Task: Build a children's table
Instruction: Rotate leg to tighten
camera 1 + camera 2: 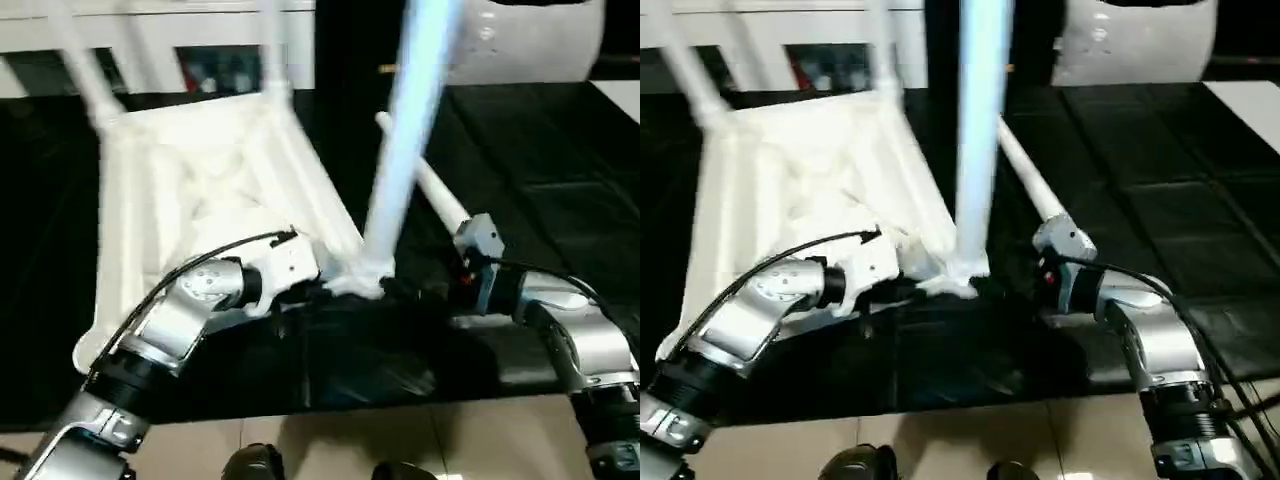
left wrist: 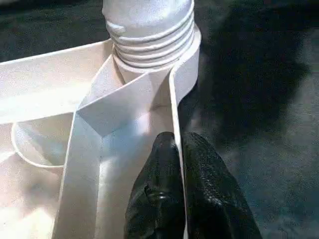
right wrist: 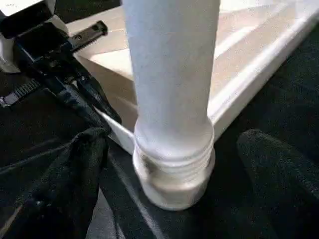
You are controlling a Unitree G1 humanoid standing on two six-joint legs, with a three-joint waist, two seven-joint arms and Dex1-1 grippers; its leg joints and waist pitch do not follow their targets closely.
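The white children's table top (image 1: 200,170) lies upside down on the black work surface, ribbed underside up. Two legs (image 1: 85,70) stand in its far corners. A third leg (image 1: 400,150) rises from the near right corner socket, its threaded end (image 2: 149,30) seated there. My left gripper (image 2: 177,142) is shut on the top's rim wall (image 2: 175,99) just beside that socket. My right gripper (image 3: 174,149) is open, one finger (image 3: 79,169) on each side of the leg's base, not touching it. A fourth leg (image 1: 440,205) lies loose on the surface behind my right gripper.
The black work surface (image 1: 540,170) extends to the right and ends in a front edge near me, with tan floor (image 1: 400,440) below. A large white rounded object (image 1: 520,40) stands at the back right. White furniture (image 1: 160,40) lines the back.
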